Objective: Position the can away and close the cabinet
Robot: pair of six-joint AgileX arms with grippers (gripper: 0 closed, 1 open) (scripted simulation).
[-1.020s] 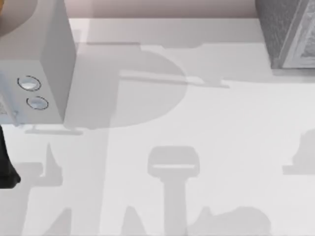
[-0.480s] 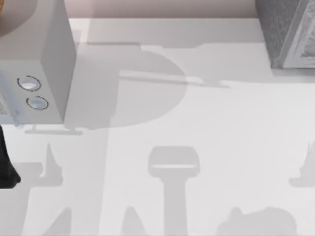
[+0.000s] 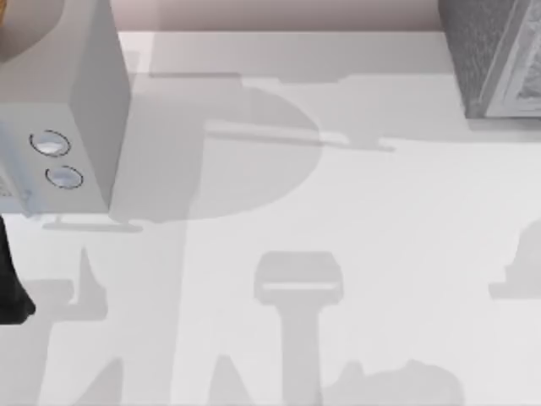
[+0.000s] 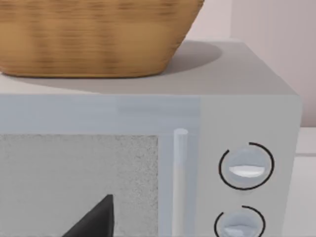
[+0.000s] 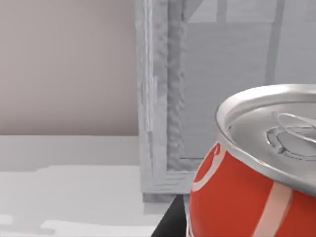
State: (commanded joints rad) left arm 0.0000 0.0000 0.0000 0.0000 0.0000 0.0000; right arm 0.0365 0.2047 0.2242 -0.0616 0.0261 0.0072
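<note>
— Right gripper's state? I cannot tell; a dark part of it [image 5: 170, 222] shows just beside the can [image 5: 232, 197].
— Where is the can?
— Close under the right wrist camera, tilted, silver top up, before the cabinet [image 5: 163, 98] at the table's [image 3: 363, 211] far right.
— Left arm?
— Facing the box with two dials [image 4: 247, 168], a basket [image 4: 94, 34] on top.

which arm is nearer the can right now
Right. The can sits right up against the right wrist camera, before the cabinet; the left wrist camera faces the dial box across the table.
</note>
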